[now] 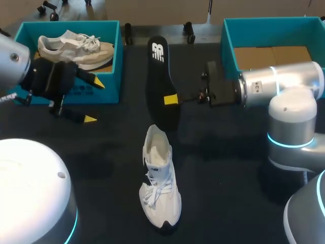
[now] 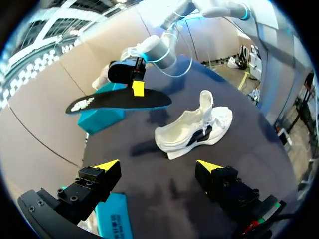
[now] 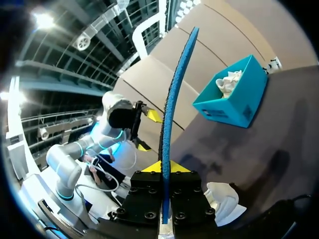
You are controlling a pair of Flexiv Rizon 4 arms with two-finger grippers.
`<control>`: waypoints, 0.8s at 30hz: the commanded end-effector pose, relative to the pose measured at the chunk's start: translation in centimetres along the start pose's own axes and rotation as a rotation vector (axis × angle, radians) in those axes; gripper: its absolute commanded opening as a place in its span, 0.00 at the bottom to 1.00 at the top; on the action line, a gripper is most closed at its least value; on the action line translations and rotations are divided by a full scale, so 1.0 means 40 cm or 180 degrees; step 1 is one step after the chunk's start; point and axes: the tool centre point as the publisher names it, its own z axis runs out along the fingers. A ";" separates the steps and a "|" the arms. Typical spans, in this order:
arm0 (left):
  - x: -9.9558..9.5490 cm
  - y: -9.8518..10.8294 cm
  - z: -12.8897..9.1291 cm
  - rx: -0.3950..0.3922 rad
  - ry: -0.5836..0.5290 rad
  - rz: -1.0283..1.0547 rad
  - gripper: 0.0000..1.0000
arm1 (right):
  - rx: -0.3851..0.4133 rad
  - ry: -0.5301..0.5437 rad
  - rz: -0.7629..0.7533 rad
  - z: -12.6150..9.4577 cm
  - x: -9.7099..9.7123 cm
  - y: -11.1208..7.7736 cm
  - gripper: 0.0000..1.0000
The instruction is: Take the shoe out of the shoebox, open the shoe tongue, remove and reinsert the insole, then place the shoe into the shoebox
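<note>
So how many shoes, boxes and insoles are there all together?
Shoes: 2, the white shoe and the beige shoe.
Boxes: 2, the left box and the right box, both blue-green.
Insoles: 1, the black insole.
Total: 5.

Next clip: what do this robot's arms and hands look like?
The left arm and right arm are rounded silver-grey tubes with glowing cyan joint rings. The left hand and right hand are black and blocky, with yellow wedge tips.
</note>
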 end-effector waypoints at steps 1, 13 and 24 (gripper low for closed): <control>-0.010 0.001 0.020 -0.0066 0.0226 -0.0142 1.00 | -0.0018 -0.0008 -0.0020 0.004 -0.011 -0.007 0.00; 0.044 -0.001 0.054 -0.0159 0.0377 -0.0549 1.00 | -0.0073 -0.0033 -0.0151 -0.003 -0.026 -0.027 0.00; 0.061 0.013 0.089 -0.0205 0.0545 -0.0706 1.00 | -0.0012 -0.0103 -0.0160 0.020 -0.023 -0.037 0.00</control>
